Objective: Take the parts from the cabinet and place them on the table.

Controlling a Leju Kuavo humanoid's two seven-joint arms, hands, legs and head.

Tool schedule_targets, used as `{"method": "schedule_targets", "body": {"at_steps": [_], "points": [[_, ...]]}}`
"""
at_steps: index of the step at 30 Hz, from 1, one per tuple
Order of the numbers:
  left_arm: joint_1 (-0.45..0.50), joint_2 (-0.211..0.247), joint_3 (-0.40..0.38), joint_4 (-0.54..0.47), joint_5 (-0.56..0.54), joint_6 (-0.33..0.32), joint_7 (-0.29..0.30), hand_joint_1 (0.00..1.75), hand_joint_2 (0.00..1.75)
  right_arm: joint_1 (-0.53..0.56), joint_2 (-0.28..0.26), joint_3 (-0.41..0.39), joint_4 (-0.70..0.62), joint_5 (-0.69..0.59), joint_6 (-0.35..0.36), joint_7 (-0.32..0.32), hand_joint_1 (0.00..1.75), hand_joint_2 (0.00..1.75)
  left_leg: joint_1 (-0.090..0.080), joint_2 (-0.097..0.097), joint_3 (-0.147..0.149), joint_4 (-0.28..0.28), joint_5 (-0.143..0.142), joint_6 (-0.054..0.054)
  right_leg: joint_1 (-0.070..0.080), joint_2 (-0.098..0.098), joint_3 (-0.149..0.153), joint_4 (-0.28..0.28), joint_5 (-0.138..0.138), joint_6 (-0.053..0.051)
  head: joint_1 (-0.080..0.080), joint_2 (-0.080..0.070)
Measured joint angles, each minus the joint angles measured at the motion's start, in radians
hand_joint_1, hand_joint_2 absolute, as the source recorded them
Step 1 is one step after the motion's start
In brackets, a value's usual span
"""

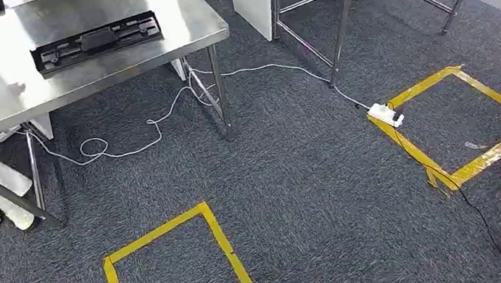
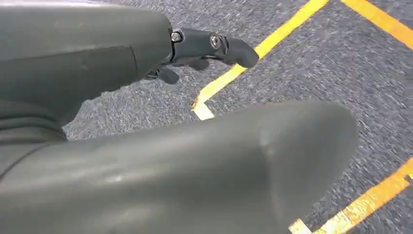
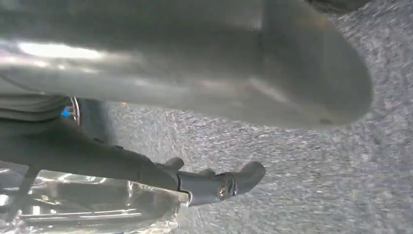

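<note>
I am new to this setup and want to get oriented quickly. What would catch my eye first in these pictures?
Probably the yellow tape squares on the grey carpet, one close in front and one to the right. Next, the steel table at upper left with a long black part lying on it. In the right wrist view, the right hand is beside a clear plastic bag.

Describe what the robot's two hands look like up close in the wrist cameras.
The left hand has a smooth grey cover, a thick rounded grey thumb and darker fingers with small silver screws. The right hand looks alike: a glossy grey thumb, and grey fingers with a brass-coloured screw near the tip.
</note>
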Motion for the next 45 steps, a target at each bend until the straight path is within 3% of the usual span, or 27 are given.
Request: {"method": "schedule_targets", "body": {"at_steps": [1,2,4,5,8,9,10,12,14,15,17,20,21,23,24,25,26,29,30,32,34,35,38,39,40,41,45], "points": [[0.0,0.002,0.0,0.0,0.0,0.0,-0.001,0.0,0.0,0.001,0.0,-0.001,0.0,0.0,0.0,0.006,0.0,0.0,0.0,-0.061,-0.019,0.042,-0.036,0.003,0.006,0.009,0.0,0.0,0.001,-0.005,-0.01,0.0],[0.007,0.003,0.0,0.0,0.0,0.0,0.0,0.0,0.0,-0.001,0.001,-0.003,0.0,-0.002,0.0,0.011,0.0,0.0,-0.002,-0.094,-0.058,0.128,-0.087,0.008,0.012,0.02,-0.002,0.001,0.004,-0.021,-0.01,0.0],[0.019,0.006,0.0,0.002,-0.001,0.005,0.005,0.0,0.0,-0.003,0.003,-0.006,0.0,-0.004,-0.002,0.022,0.0,0.0,-0.006,-0.113,-0.135,0.287,-0.15,0.014,0.024,0.051,-0.004,0.001,0.006,-0.029,-0.01,0.0],[0.025,0.007,0.0,0.002,-0.001,0.007,0.006,0.0,0.0,-0.002,0.003,-0.008,0.0,-0.006,-0.002,0.025,0.0,0.0,-0.007,-0.115,-0.158,0.322,-0.148,0.017,0.028,0.068,-0.004,0.002,0.006,-0.029,-0.012,0.0],[0.03,0.008,0.0,0.003,-0.002,0.011,0.01,0.0,0.0,0.001,0.003,-0.016,0.0,-0.008,-0.003,0.031,0.0,0.0,-0.007,-0.13,-0.096,0.158,-0.02,0.034,0.034,0.118,0.001,0.006,0.006,-0.029,-0.011,0.0],[0.03,0.009,0.0,0.002,-0.002,0.013,0.01,0.0,0.0,0.0,0.003,-0.019,0.0,-0.008,-0.003,0.03,0.0,0.0,-0.007,-0.163,-0.062,0.079,0.019,0.041,0.034,0.131,0.002,0.007,0.006,-0.029,-0.012,0.0],[0.03,0.013,0.0,0.003,-0.002,0.013,0.01,0.0,0.0,-0.001,0.007,-0.02,0.0,-0.008,-0.003,0.029,0.0,0.0,-0.007,-0.215,-0.048,0.041,0.017,0.046,0.04,0.14,-0.003,0.014,0.006,-0.026,-0.011,0.0],[0.029,0.013,0.0,0.002,-0.002,0.013,0.003,0.0,0.0,-0.002,0.008,-0.021,0.0,-0.001,-0.003,0.014,0.0,0.0,-0.013,-0.19,-0.05,0.032,0.016,0.042,0.042,0.159,-0.018,0.013,0.009,-0.015,-0.01,0.0],[0.028,0.011,0.001,0.002,-0.002,0.018,0.002,0.0,0.0,0.004,0.009,-0.021,0.0,0.008,-0.006,0.02,0.0,0.0,-0.017,-0.167,-0.046,0.024,0.025,0.055,0.04,0.184,-0.036,0.007,0.018,0.0,-0.012,0.0],[0.026,0.007,0.001,0.002,-0.003,0.019,0.008,0.0,0.0,0.004,0.008,-0.022,0.001,0.008,-0.006,0.034,0.0,0.0,-0.008,-0.149,-0.044,0.011,0.036,0.062,0.041,0.165,-0.034,0.024,0.013,0.002,-0.011,0.0],[0.024,0.006,0.002,0.002,-0.005,0.007,0.032,0.0,0.0,0.003,0.012,-0.022,0.001,0.009,0.01,0.052,0.0,0.0,-0.01,-0.124,-0.043,0.007,0.039,0.07,0.044,0.07,-0.092,0.126,-0.047,-0.007,-0.003,0.0],[0.026,0.003,0.001,0.003,-0.008,-0.058,0.118,0.0,0.0,0.001,0.013,-0.022,0.001,0.014,0.063,0.049,0.0,0.0,-0.013,-0.072,-0.046,0.008,0.037,0.069,0.034,0.043,-0.187,0.323,-0.116,0.004,-0.002,0.0],[0.026,0.003,0.001,0.003,-0.008,-0.098,0.149,0.0,0.0,0.004,0.015,-0.022,0.002,0.014,0.082,0.038,0.0,0.0,-0.013,-0.057,-0.046,0.008,0.036,0.067,0.028,0.04,-0.177,0.307,-0.106,0.014,-0.003,0.0],[0.025,0.004,0.001,0.004,-0.008,-0.182,0.206,0.0,0.0,0.007,0.015,-0.022,0.002,0.011,0.11,0.016,0.0,0.0,-0.008,-0.033,-0.042,0.009,0.032,0.059,0.016,0.021,-0.088,0.155,-0.049,0.039,-0.003,0.0],[0.026,0.005,0.0,0.004,-0.01,-0.204,0.225,0.0,0.0,0.005,0.015,-0.023,0.002,0.006,0.117,0.015,0.0,0.0,-0.007,-0.021,-0.036,0.009,0.028,0.052,0.01,-0.018,-0.024,0.043,-0.018,0.05,-0.002,0.0],[0.025,0.012,0.0,0.004,-0.014,-0.208,0.236,0.0,0.0,0.001,0.018,-0.023,0.002,0.004,0.121,0.015,0.0,0.0,-0.016,-0.011,-0.028,0.009,0.023,0.043,0.013,-0.075,-0.009,0.018,-0.008,0.04,-0.001,0.0],[0.026,0.014,0.0,0.004,-0.015,-0.211,0.243,0.0,0.0,-0.002,0.017,-0.024,0.001,0.003,0.124,0.015,0.0,0.0,-0.015,-0.003,-0.024,0.007,0.017,0.033,0.03,-0.079,-0.003,0.013,-0.003,0.034,0.0,0.0],[0.018,0.015,0.0,0.004,-0.017,-0.215,0.254,0.0,0.0,-0.003,0.013,-0.029,0.001,0.003,0.132,0.016,0.0,0.0,-0.014,0.035,-0.006,-0.002,0.01,0.014,0.035,-0.034,-0.024,0.016,-0.004,0.004,-0.004,0.0],[0.017,0.016,0.0,0.003,-0.017,-0.215,0.254,0.0,0.0,-0.004,0.01,-0.03,0.001,0.003,0.132,0.016,0.0,0.0,-0.007,0.027,-0.006,0.004,0.004,0.005,0.015,-0.018,-0.011,0.009,0.002,-0.009,-0.005,0.0],[0.016,0.02,0.0,0.003,-0.019,-0.216,0.254,0.0,0.0,-0.002,0.01,-0.031,0.002,0.002,0.131,0.016,0.0,0.0,-0.003,-0.078,-0.041,0.094,-0.069,0.007,0.013,0.003,-0.01,0.009,0.006,-0.031,-0.017,0.0],[0.019,0.021,0.0,0.005,-0.019,-0.217,0.256,0.0,0.0,-0.005,0.01,-0.031,0.002,0.001,0.131,0.016,0.0,0.0,-0.006,-0.114,-0.132,0.284,-0.161,0.009,0.022,0.036,-0.013,0.009,0.006,-0.039,-0.017,0.0],[0.021,0.021,0.0,0.006,-0.023,-0.22,0.264,0.0,0.0,-0.004,0.01,-0.032,0.002,-0.001,0.131,0.016,0.0,0.0,-0.007,-0.117,-0.165,0.342,-0.172,0.01,0.026,0.055,-0.013,0.009,0.007,-0.041,-0.017,0.0],[0.017,0.021,-0.003,0.008,-0.029,-0.234,0.294,0.0,0.0,-0.001,0.008,-0.041,0.002,-0.007,0.152,0.017,0.0,0.0,-0.007,-0.122,-0.13,0.234,-0.069,0.023,0.031,0.104,-0.006,0.01,0.007,-0.041,-0.017,0.0],[0.015,0.021,-0.006,0.008,-0.036,-0.237,0.303,0.0,0.0,-0.001,0.007,-0.044,0.002,-0.007,0.16,0.017,0.0,0.0,-0.007,-0.14,-0.09,0.141,-0.017,0.03,0.032,0.12,-0.002,0.01,0.007,-0.041,-0.018,0.0],[0.012,0.022,-0.008,0.008,-0.037,-0.237,0.309,0.0,0.0,0.0,0.008,-0.046,0.002,-0.007,0.166,0.017,0.0,0.0,-0.006,-0.189,-0.061,0.07,0.016,0.04,0.031,0.133,-0.002,0.01,0.007,-0.04,-0.018,0.0],[0.011,0.023,-0.008,0.01,-0.04,-0.238,0.313,0.0,0.0,-0.004,0.009,-0.047,0.002,-0.007,0.169,0.018,0.0,0.0,-0.011,-0.209,-0.053,0.028,0.023,0.043,0.048,0.145,-0.007,0.021,0.004,-0.035,-0.016,0.0],[-0.004,0.019,-0.011,0.01,-0.044,-0.244,0.317,0.0,0.0,0.005,0.005,-0.053,0.002,-0.014,0.182,0.018,0.0,0.0,-0.014,-0.156,-0.049,0.018,0.036,0.063,0.046,0.175,-0.03,0.015,0.012,-0.01,-0.017,0.0]]}}
